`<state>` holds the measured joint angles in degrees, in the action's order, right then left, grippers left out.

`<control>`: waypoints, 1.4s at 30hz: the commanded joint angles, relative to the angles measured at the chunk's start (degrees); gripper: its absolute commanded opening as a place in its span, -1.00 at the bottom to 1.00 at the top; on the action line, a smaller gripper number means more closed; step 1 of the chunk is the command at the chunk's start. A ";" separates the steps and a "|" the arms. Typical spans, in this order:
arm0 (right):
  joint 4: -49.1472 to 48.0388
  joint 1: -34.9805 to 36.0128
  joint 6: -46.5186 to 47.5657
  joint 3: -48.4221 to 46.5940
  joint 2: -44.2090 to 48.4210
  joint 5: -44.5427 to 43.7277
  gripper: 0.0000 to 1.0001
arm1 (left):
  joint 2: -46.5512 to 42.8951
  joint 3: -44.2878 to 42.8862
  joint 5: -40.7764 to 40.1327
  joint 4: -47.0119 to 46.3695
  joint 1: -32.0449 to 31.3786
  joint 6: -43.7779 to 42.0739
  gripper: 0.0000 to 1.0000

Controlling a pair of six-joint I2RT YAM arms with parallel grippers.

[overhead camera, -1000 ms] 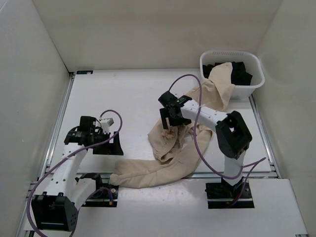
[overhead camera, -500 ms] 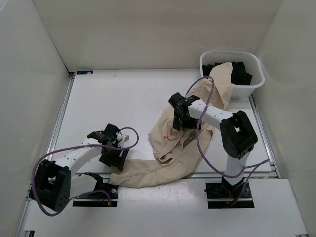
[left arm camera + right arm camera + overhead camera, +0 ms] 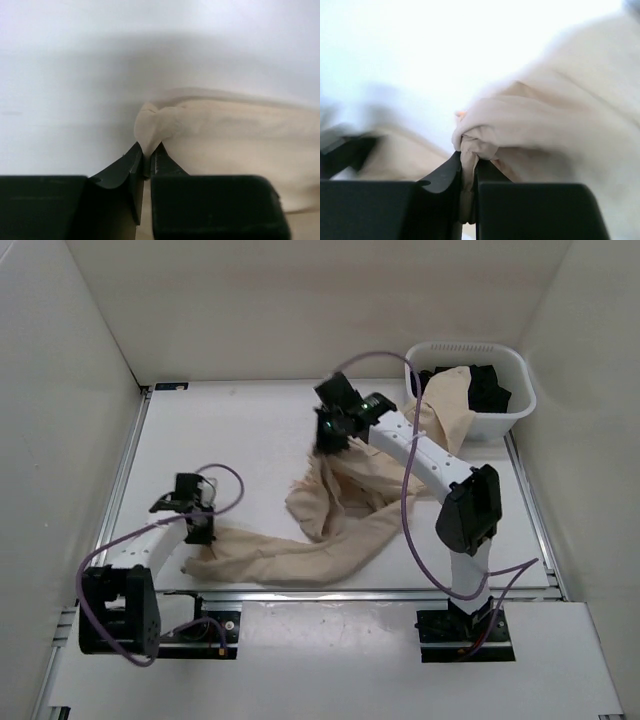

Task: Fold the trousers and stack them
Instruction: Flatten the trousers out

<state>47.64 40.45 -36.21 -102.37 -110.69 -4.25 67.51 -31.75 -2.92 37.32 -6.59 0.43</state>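
**Trousers** [image 3: 330,555]: one beige pair, rumpled on the tabletop [image 3: 230,430]. They run from 7 o'clock through the centre to the white basket [image 3: 490,425] at 2 o'clock, with one end draped over its rim.
**Left gripper** [image 3: 147,152]: pinched tight on a leg end at 7 o'clock.
**Right gripper** [image 3: 468,159]: clamped on a bunched fold, raised toward 12 o'clock.
**Dark clothes** [image 3: 490,390]: inside the basket.
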 commanded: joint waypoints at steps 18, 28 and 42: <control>20.98 -21.69 -9.57 16.45 37.63 -16.00 0.46 | 0.08 -15.62 9.58 6.44 30.32 -0.43 0.41; 0.74 -25.62 2.18 32.41 41.30 -10.89 0.97 | 7.36 -25.18 12.59 6.98 19.80 -0.43 0.98; -0.09 -4.76 17.05 -24.37 -22.51 -11.83 0.97 | 12.04 -29.61 10.56 8.73 12.74 -0.43 1.00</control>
<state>46.68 36.93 -20.27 -122.58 -129.71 -16.05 81.01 -59.92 7.49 45.06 5.52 0.03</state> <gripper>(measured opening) 0.984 0.990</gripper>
